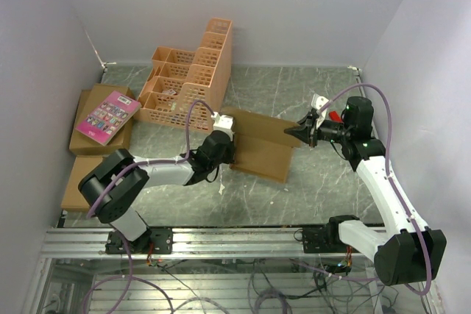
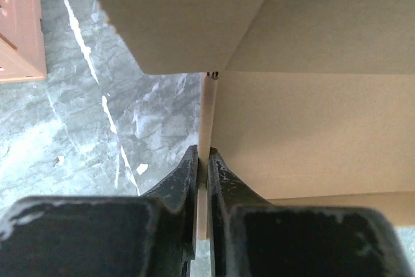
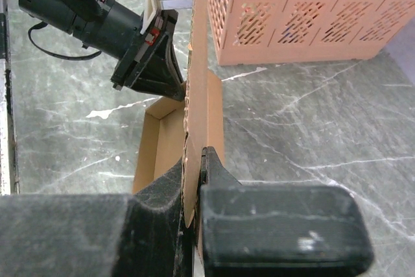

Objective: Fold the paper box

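I have the paper box point(image 1: 259, 146) in the middle of the worktop point(image 1: 316, 189), partly folded. One panel stands up along its far side and the rest is a shallow tray. My left pincer point(image 2: 202, 160) is pinched tight on a thin upright edge at the box's left end. My right pincer point(image 3: 194, 163) is clamped on the standing panel at the right end. Just behind the box sits an orange lattice crate point(image 1: 188, 79). Off to the left is a pink book point(image 1: 108, 117) lying on flat brown cartons point(image 1: 82, 146).
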Available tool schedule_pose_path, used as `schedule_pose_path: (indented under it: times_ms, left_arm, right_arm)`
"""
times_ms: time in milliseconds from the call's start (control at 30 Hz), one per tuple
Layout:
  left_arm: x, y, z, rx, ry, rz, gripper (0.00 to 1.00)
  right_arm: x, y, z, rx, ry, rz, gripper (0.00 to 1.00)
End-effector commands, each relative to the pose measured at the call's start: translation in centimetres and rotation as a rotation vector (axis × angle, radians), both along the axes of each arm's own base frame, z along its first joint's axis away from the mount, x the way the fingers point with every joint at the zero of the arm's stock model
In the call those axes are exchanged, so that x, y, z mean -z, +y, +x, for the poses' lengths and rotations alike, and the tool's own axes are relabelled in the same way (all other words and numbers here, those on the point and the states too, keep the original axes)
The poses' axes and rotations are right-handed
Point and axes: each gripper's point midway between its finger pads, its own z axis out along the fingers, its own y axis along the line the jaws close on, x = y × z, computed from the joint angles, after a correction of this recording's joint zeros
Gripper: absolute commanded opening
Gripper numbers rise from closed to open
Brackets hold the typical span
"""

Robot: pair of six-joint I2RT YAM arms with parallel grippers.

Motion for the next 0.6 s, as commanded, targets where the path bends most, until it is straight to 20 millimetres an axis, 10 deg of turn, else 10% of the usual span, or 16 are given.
schedule_pose_path:
  times_ms: [0, 233, 567]
  left_arm:
    - [-0.1, -0.2, 0.8, -0.011, -0.012, 0.002, 0.1]
    - [0.2, -0.2, 0.8, 0.011, -0.02, 0.033, 0.07]
    - [1.4, 0.6, -0.2, 0.022, 0.007, 0.054, 0.28]
  right_arm:
    - [-0.4, 0.2, -0.2, -0.016, -0.032, 0.002, 0.0]
    - [-0.4, 0.3, -0.2, -0.016, -0.03, 0.002, 0.0]
    - [-0.4, 0.3, -0.2, -0.016, -0.029, 0.003, 0.0]
